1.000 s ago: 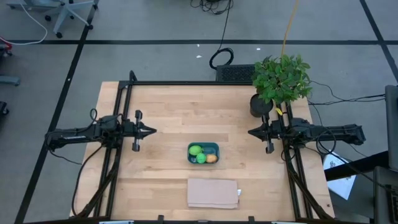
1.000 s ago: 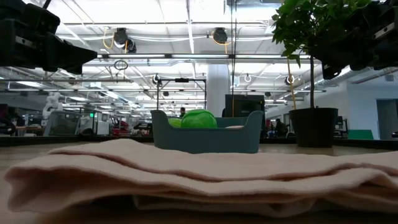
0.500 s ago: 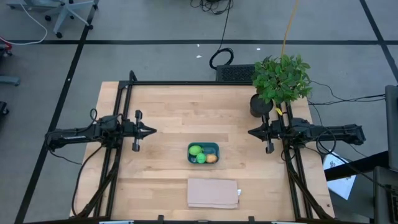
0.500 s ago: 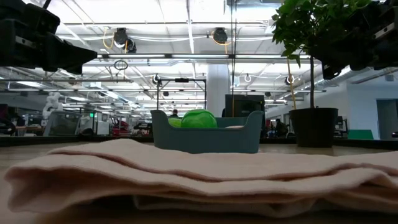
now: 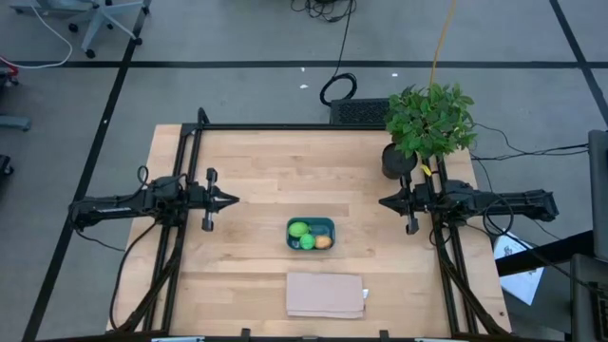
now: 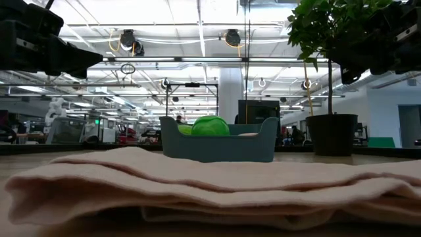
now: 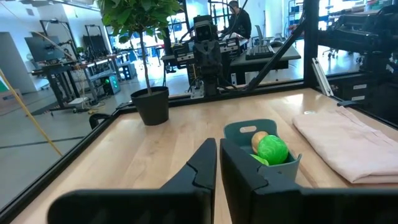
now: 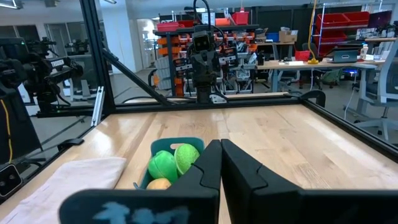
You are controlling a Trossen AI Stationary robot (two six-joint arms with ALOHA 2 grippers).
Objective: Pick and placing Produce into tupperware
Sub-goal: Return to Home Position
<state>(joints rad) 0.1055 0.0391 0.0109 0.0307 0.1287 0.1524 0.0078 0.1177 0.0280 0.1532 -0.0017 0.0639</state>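
The teal-blue tupperware (image 5: 327,224) stands on the table's middle, a little toward the near edge. Inside it lie the lime-green piece (image 5: 298,229), the bright green ball (image 5: 307,242) and the yellow-orange piece (image 5: 323,241). The tupperware also shows in the low view (image 6: 218,146), the left wrist view (image 7: 249,129) and the right wrist view (image 8: 169,144). My left gripper (image 5: 235,199) is shut and empty above the table's left part. My right gripper (image 5: 382,202) is shut and empty above the table's right part. Both are well apart from the tupperware.
A folded tan cloth (image 5: 325,294) lies at the table's near edge, in front of the tupperware. A leafy potted plant (image 5: 427,122) stands at the far right corner, close behind my right arm. Black frame rails run along the table's left, right and far edges.
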